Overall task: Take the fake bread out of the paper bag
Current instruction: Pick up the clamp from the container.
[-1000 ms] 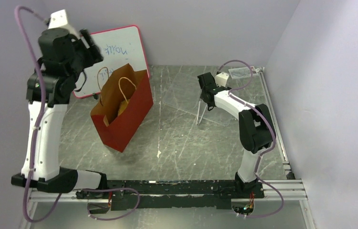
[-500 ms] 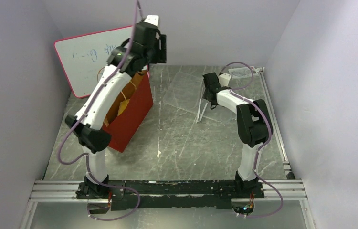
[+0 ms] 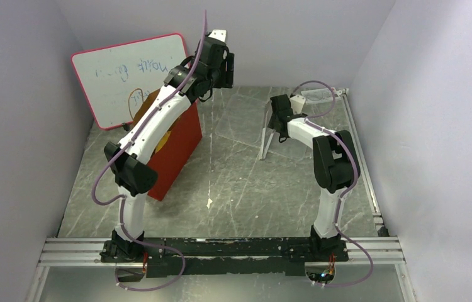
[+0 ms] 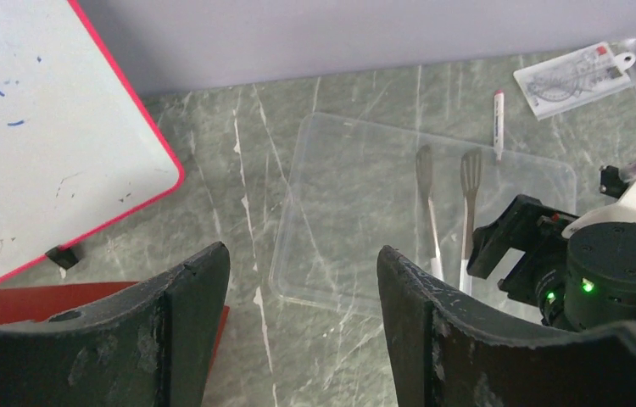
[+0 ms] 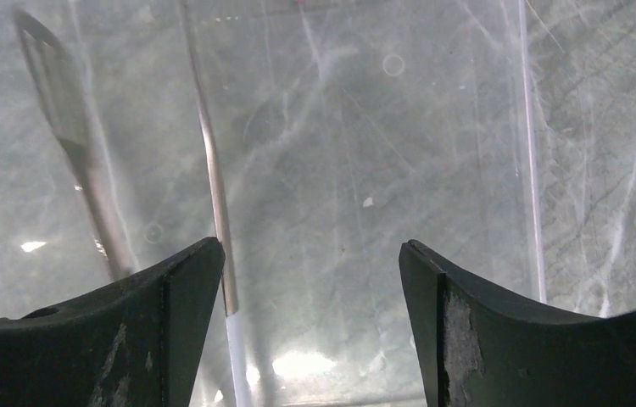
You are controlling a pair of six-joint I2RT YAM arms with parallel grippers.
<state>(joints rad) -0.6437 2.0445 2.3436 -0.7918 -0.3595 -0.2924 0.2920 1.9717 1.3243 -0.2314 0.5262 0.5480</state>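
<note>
The red paper bag (image 3: 177, 148) stands at the left of the table, its mouth mostly hidden under my left arm; its red edge shows at the bottom left of the left wrist view (image 4: 9, 298). An orange-yellow patch (image 3: 162, 139) shows in the mouth, and I cannot tell whether it is the fake bread. My left gripper (image 3: 226, 66) is high above the bag's far right corner, open and empty (image 4: 299, 254). My right gripper (image 3: 277, 129) is open and empty (image 5: 308, 248), low over the clear tray (image 5: 365, 127).
The clear tray (image 4: 357, 186) holds metal tweezers (image 4: 446, 212), whose arms lie just left of my right gripper (image 5: 213, 170). A pink-framed whiteboard (image 3: 126, 75) leans at the back left. A pen (image 4: 498, 119) and a clear ruler (image 4: 577, 76) lie at the back right.
My left arm has swung from the far left wall across and over the bag toward the back middle, uncovering the whiteboard. My right gripper has shifted slightly to the right over the tray.
</note>
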